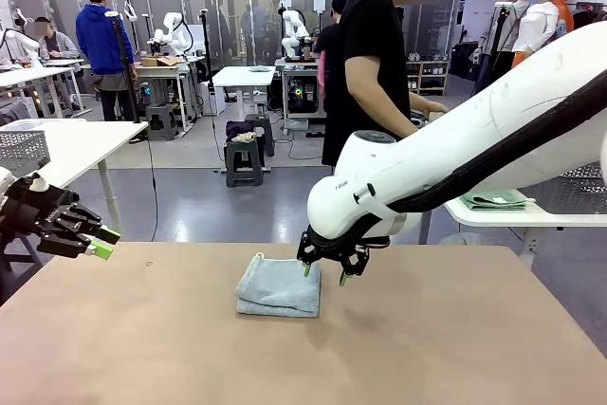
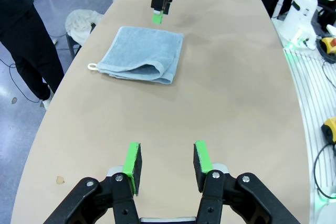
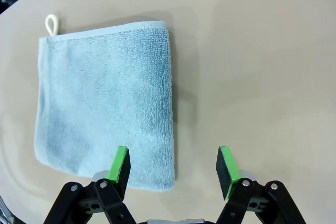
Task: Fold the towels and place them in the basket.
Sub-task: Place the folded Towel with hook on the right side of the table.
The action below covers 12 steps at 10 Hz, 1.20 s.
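Front view: folded towel [image 1: 278, 286], loop [image 1: 258, 256] far-left.

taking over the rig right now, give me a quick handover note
Left gripper: open, empty, over the left side of the table.
Right gripper: open, empty, just above the right edge of the blue-grey towel.
Done: that towel lies folded mid-table.
Left: put it in the dark mesh basket, partly in view on the side table. A green towel lies beside the basket, not yet in.
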Motion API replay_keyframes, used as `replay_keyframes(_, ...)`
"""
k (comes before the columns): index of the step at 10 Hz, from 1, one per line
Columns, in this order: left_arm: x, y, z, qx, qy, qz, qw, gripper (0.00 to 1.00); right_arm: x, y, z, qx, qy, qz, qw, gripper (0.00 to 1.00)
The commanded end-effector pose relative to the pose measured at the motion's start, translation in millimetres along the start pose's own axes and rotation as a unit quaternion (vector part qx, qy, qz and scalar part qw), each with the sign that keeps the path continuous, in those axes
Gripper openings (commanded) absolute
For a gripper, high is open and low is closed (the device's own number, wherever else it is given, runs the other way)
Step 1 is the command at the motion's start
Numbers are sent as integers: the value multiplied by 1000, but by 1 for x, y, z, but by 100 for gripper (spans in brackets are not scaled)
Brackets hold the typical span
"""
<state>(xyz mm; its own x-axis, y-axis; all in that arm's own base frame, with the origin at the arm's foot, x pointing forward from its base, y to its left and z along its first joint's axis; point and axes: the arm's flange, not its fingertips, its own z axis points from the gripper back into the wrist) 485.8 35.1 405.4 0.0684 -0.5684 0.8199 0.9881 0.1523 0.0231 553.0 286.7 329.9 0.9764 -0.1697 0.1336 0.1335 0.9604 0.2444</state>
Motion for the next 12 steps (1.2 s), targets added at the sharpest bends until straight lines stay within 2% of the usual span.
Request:
replay_keyframes(1, 2, -1, 2, 2, -2, -3, 1000, 52, 7, 10, -13, -6, -14, -8, 1000, 83)
replay_keyframes(8, 2, -1, 2, 2, -2, -3, 1000, 52, 14, 17, -39, 1, -2, -10, 1000, 83)
replay_keyframes(12, 2, -1, 2, 2, -2, -3, 1000, 52, 15, 18, -45, 3, 8, -8, 1000, 45)
